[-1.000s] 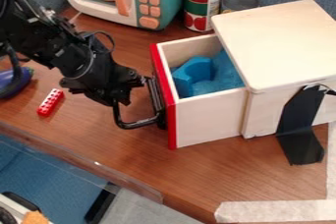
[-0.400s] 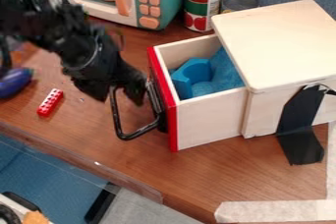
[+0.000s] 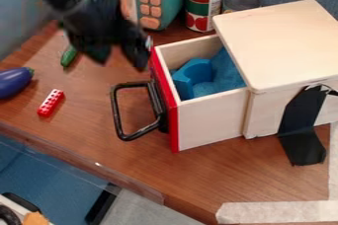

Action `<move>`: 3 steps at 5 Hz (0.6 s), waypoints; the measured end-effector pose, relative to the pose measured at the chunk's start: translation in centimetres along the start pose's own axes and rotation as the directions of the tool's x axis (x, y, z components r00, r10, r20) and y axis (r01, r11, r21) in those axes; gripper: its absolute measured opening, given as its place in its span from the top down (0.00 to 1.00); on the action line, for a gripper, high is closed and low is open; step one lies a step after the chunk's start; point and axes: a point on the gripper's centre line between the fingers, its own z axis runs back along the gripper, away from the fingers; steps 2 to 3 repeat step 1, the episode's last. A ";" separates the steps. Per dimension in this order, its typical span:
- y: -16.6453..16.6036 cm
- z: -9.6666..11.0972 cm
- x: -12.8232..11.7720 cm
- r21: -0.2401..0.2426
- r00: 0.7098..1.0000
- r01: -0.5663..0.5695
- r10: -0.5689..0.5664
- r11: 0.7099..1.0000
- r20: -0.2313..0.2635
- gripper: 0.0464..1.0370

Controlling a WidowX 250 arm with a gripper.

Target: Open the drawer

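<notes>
In the camera view, the drawer [image 3: 211,123] stands well out of the wooden box [image 3: 280,41] at the right of the table [image 3: 191,177], its handle [image 3: 116,113] sticking out in front and blue things [image 3: 193,75] inside. The gripper [image 3: 119,55] is above and behind the handle, released, with its fingers spread and nothing between them. The pulling step looks finished, so the next move likely calls only for lifting clear without knocking the drawer's red front [image 3: 173,125].
</notes>
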 end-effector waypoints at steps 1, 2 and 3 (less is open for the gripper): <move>-1.8 1.4 1.1 -0.041 0.996 0.079 -0.081 0.996 -0.046 0.04; -1.8 1.4 1.1 -0.041 0.996 0.079 -0.081 0.996 -0.046 0.04; -1.8 1.4 1.1 -0.041 0.996 0.079 -0.081 0.996 -0.046 0.04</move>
